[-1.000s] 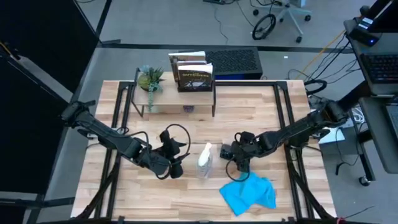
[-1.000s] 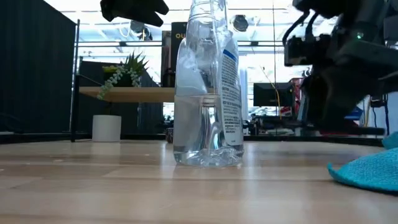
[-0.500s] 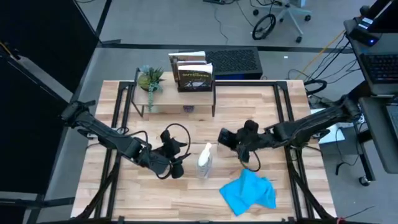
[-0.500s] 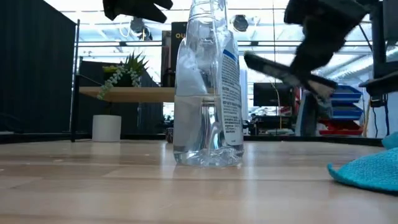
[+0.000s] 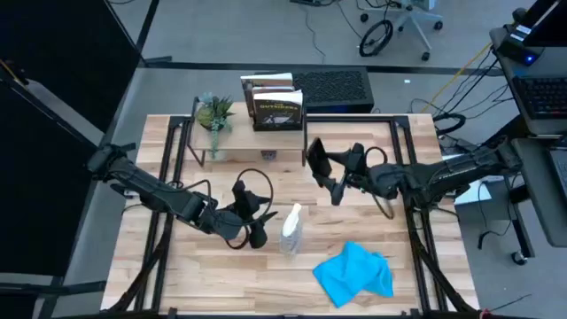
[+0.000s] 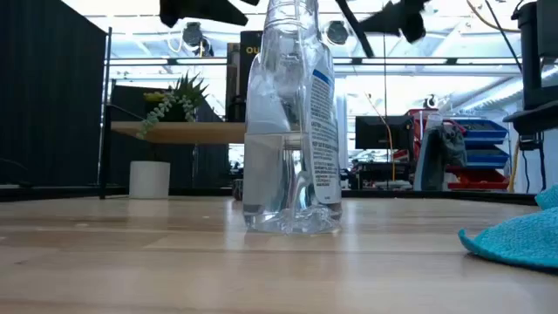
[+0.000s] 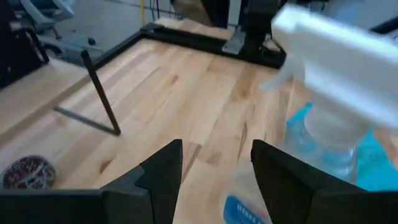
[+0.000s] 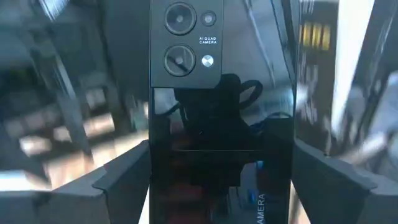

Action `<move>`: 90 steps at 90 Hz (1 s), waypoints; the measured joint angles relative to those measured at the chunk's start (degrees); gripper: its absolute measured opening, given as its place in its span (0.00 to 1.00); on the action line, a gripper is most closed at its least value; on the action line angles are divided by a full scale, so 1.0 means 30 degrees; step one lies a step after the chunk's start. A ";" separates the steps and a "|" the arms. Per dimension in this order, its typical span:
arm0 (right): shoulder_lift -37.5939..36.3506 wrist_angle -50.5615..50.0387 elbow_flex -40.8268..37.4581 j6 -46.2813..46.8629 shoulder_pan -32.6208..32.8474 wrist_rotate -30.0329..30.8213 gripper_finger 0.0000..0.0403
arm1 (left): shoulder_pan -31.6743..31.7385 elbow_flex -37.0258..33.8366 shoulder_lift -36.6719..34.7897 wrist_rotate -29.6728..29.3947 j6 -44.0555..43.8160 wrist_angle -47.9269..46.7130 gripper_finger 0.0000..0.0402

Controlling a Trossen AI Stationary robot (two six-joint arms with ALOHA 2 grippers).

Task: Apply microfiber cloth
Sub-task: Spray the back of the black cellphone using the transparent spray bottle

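A robotics lab or workshop. A wooden table (image 5: 372, 142) stands on a grey floor strewn with cables, with an office chair (image 5: 409, 19) beyond its far edge. Blue and red parts bins (image 6: 475, 153) and a monitor (image 6: 377, 133) line the room behind.

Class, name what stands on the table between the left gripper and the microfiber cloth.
The spray bottle stands between the left gripper and the microfiber cloth, seen in the high view.

The wooden table (image 5: 177, 266) carries a spray bottle (image 5: 291, 232) standing near its middle. A blue cloth (image 5: 356, 273) lies crumpled beside it. A small shelf (image 5: 252, 146) stands at the far edge.
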 joint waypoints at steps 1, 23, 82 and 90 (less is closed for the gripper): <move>0.0027 0.0365 0.0002 -0.0139 -0.0024 -0.0003 0.77 | 0.0027 0.0000 0.0000 -0.0004 0.0112 0.0119 0.44; 0.1475 0.6079 0.0024 -0.1702 -0.0110 -0.0066 0.77 | 0.0899 0.0007 0.0000 -0.0734 0.2420 0.3076 0.44; 0.6436 1.3295 0.0405 -0.2116 -0.0103 -0.0079 0.77 | 0.2598 0.0007 0.0000 0.0704 0.5406 0.7956 0.44; 0.7012 1.3187 0.1065 -0.2230 -0.0103 -0.0102 0.77 | 0.2622 0.0007 0.0073 0.0825 0.5770 0.8541 0.44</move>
